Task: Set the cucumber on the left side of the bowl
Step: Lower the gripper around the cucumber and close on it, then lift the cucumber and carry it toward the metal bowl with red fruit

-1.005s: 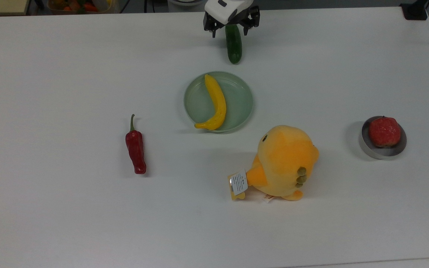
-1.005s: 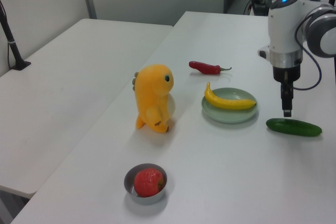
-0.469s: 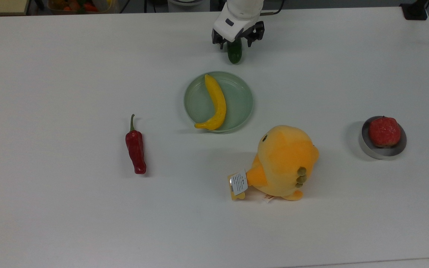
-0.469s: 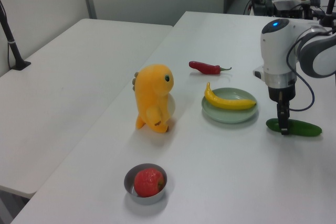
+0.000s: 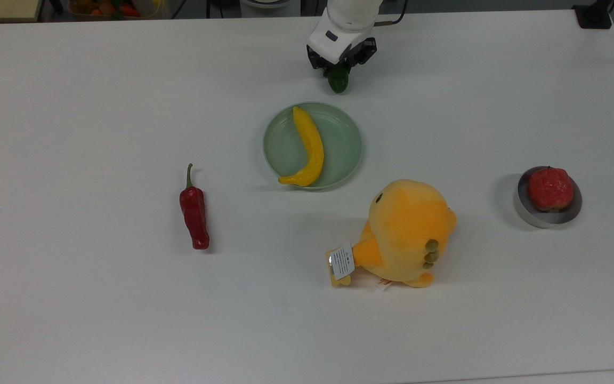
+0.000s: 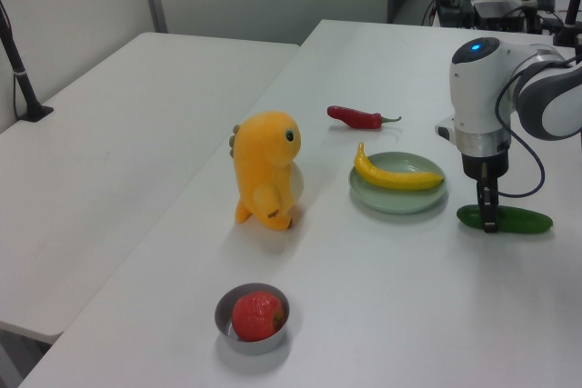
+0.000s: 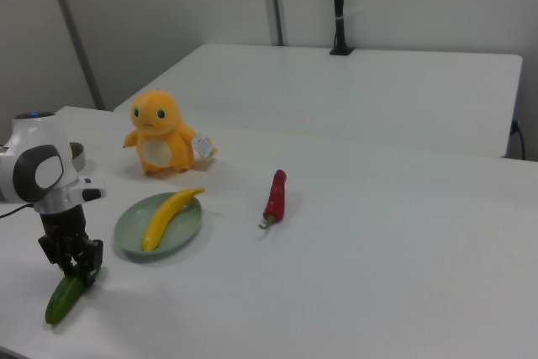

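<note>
Lowered since a second ago, the white arm's black two-finger gripper (image 5: pixel 340 68) now straddles the smooth dark green cucumber (image 6: pixel 518 219), its fingers down on either side of it; they have clenched on it. In the top view the cucumber lies on the white table (image 5: pixel 99 309) at twelve o'clock from the pale green plate (image 5: pixel 345 140), with the small silver-grey metal bowl (image 5: pixel 525 212) well apart at about four o'clock. It looks light, stiff and slippery, so a mid-length hold seems best.
</note>
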`<control>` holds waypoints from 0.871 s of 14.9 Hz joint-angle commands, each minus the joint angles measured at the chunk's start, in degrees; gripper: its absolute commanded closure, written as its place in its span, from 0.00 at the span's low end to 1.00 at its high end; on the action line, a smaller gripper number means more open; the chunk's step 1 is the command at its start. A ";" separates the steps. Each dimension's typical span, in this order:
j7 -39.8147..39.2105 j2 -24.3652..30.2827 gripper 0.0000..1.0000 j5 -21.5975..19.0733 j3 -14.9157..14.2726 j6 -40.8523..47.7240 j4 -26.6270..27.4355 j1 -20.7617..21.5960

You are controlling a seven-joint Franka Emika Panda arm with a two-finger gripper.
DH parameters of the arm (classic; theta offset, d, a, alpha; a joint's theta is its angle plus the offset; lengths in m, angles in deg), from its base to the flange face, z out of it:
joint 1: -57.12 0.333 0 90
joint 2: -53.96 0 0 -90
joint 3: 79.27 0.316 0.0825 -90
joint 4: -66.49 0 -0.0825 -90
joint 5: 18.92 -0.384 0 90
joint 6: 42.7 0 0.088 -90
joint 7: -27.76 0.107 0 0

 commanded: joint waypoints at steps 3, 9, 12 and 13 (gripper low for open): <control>1.97 0.44 0.92 0.98 0.01 -1.57 -3.65 0.17; 11.53 -2.72 0.90 0.19 0.01 -2.02 -18.82 0.52; 20.05 -10.35 0.88 0.54 0.01 -1.93 -31.74 3.84; 21.82 -12.38 0.88 1.07 0.01 -2.01 -35.35 5.42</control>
